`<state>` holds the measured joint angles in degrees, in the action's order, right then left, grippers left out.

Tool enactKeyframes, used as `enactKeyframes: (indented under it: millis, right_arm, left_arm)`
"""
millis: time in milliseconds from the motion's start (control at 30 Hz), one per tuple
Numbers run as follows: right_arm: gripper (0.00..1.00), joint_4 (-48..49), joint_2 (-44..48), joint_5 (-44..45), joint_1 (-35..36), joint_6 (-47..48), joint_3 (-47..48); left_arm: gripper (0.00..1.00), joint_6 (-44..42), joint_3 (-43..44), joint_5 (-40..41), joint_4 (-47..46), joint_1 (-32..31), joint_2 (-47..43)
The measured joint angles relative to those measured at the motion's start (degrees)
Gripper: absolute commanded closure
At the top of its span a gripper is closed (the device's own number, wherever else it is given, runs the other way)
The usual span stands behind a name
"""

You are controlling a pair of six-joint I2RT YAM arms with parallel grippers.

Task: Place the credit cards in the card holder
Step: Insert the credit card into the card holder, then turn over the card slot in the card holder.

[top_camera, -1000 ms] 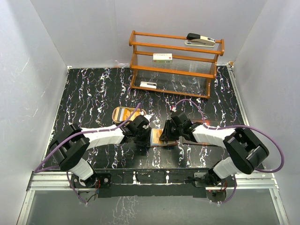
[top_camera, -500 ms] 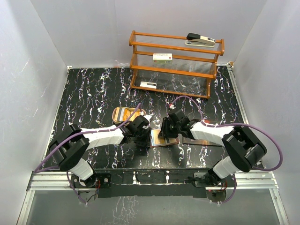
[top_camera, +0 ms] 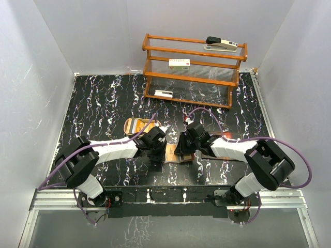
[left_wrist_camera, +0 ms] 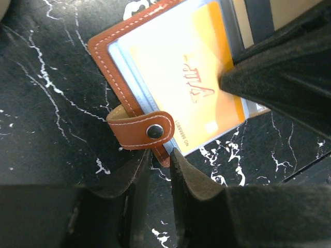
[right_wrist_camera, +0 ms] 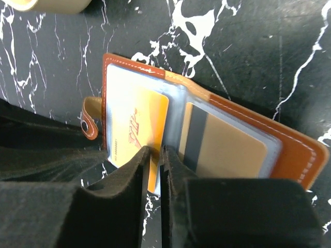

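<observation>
The card holder [top_camera: 172, 154], a brown leather wallet, lies open on the black marble table between my two grippers. A gold credit card [left_wrist_camera: 170, 77] marked VIP sits in its left clear pocket. A tan credit card [right_wrist_camera: 227, 150] with a dark stripe fills the right pocket. My left gripper [left_wrist_camera: 160, 154] has its tips closed on the wallet's near edge, just below the snap strap [left_wrist_camera: 139, 132]. My right gripper [right_wrist_camera: 154, 150] is shut, and its tips rest on the gold card's [right_wrist_camera: 129, 119] inner edge beside the fold. In the top view the left gripper [top_camera: 159, 153] and right gripper [top_camera: 182, 151] flank the wallet.
A tan rounded tray [top_camera: 137, 125] sits just behind the left gripper. At the back stands a wooden shelf rack [top_camera: 194, 70] holding a stapler [top_camera: 222, 44] and a white box [top_camera: 179, 63]. White walls close in the table on three sides.
The right gripper has edged a little left over the wallet and now covers more of it. The left arm has not moved.
</observation>
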<state>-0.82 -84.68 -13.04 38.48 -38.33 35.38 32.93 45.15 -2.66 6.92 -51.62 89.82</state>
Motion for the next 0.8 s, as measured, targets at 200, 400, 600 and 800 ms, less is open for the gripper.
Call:
enactKeyframes:
  millis: [200, 400, 600, 800]
  right_arm:
    - [0.76, -6.4, 2.0, 0.7, 1.3, -0.6, 1.5]
    - [0.87, -14.6, 8.2, 5.2, 1.6, -0.9, 5.4]
    - [0.91, -14.2, 8.1, 5.7, 1.6, -2.5, 5.4]
    - [0.95, -12.5, 1.9, 4.1, 1.6, -3.2, 5.3]
  left_arm:
    - [0.75, -0.5, 1.0, 3.9, 4.3, 0.0, -0.6]
    - [0.61, 0.4, 1.7, 4.1, 6.9, 0.0, -3.9]
    - [0.56, 3.4, 2.9, 0.8, 2.5, 0.0, -4.9]
    - [0.49, 6.5, 2.9, 0.1, -0.4, 0.0, -4.9]
